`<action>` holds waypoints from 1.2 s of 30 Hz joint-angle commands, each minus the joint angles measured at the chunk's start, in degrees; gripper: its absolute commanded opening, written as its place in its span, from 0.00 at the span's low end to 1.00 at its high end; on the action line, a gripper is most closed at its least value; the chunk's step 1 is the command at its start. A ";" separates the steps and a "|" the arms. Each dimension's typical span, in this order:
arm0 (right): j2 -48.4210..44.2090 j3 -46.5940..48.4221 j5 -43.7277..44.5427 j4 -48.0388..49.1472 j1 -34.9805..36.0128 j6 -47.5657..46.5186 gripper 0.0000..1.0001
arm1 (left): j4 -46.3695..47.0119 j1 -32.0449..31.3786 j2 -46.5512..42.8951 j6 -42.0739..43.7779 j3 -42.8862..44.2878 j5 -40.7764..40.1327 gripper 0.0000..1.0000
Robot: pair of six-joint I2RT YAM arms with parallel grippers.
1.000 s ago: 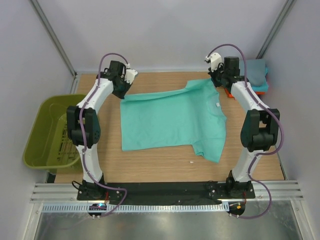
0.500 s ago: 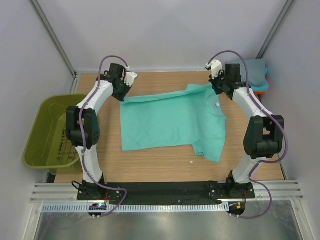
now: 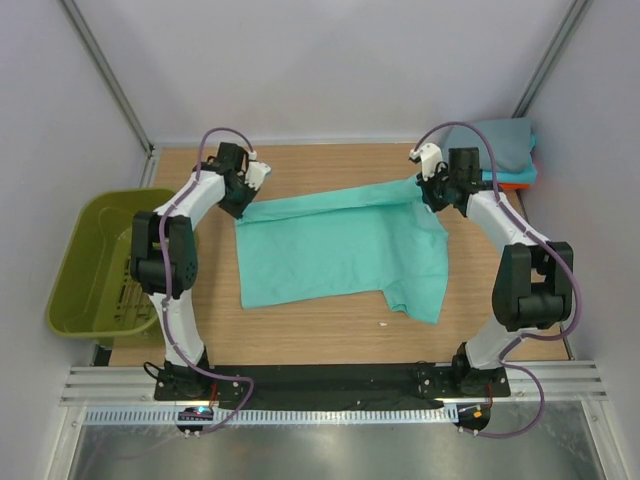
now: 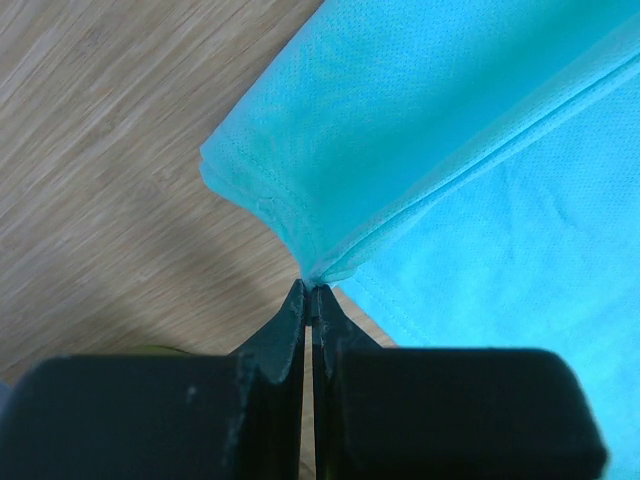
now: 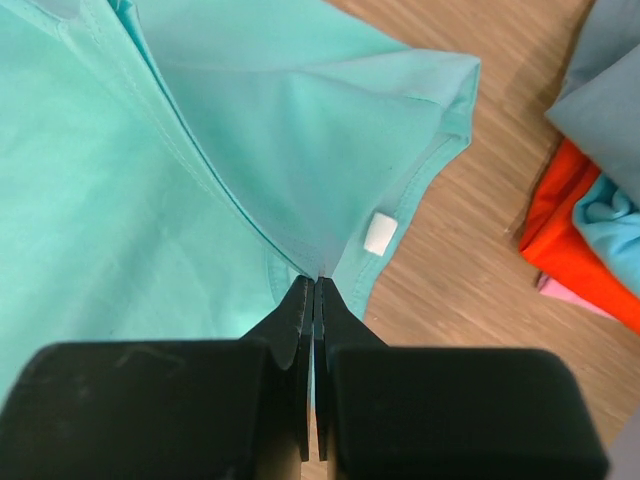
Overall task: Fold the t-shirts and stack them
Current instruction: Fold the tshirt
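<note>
- Cloth of the mint t-shirt covers the middle of the wooden table in the top view. Most of it lies flat, while its far edge is raised into a taut ridge running across the upper part of the frame.
- At the left end of that ridge, my left gripper has its fingers pressed together on a hem corner of the shirt. In the left wrist view the cloth bunches right at the tips.
- At the right end, my right gripper pinches the shirt by the neckline, jaws closed on the cloth. The white neck label sits just right of the tips.
- One sleeve lies flat toward the lower right of the shirt, pointing at the bottom of the frame.
- In the table's upper right corner I see a folded pile, with a slate grey t-shirt on top. A cyan t-shirt and an orange-red t-shirt show beneath it.
- The olive-green basket sits at the left of the frame, well apart from the shirt.
</note>
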 commanded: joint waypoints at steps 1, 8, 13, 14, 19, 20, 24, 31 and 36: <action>-3.59 -2.96 -1.43 -0.31 0.47 -0.02 0.01 | 2.41 0.57 -2.84 1.04 0.07 -0.77 0.00; -3.59 -5.34 -1.69 -0.93 0.73 -0.72 0.01 | 1.53 0.49 -4.15 -0.02 -1.25 0.11 0.00; -3.33 -6.31 -1.95 -0.75 0.73 -0.20 0.01 | 1.09 0.57 -5.12 0.24 -3.62 -0.33 0.00; -3.33 -6.49 -1.96 -0.84 0.90 -0.20 0.01 | 0.74 0.49 -5.21 0.24 -3.97 -0.25 0.00; -3.50 -7.89 -2.31 -1.81 1.34 -0.64 0.01 | -0.93 0.57 -6.26 -0.63 -5.20 0.19 0.00; -3.59 -8.16 -2.48 -2.07 1.35 -0.55 0.01 | -1.19 0.49 -6.44 -1.07 -5.81 0.28 0.00; -4.21 -9.30 -2.57 -2.33 1.96 -0.89 0.01 | -2.33 0.49 -7.49 -2.04 -7.22 0.98 0.02; -6.31 -6.94 -2.48 -8.83 2.05 -1.95 0.38 | -4.89 0.49 -11.97 -3.45 -7.67 0.02 0.33; -5.11 -2.02 -2.83 -9.37 2.14 -0.29 0.47 | -5.24 0.48 -12.95 -3.97 -3.55 1.42 0.48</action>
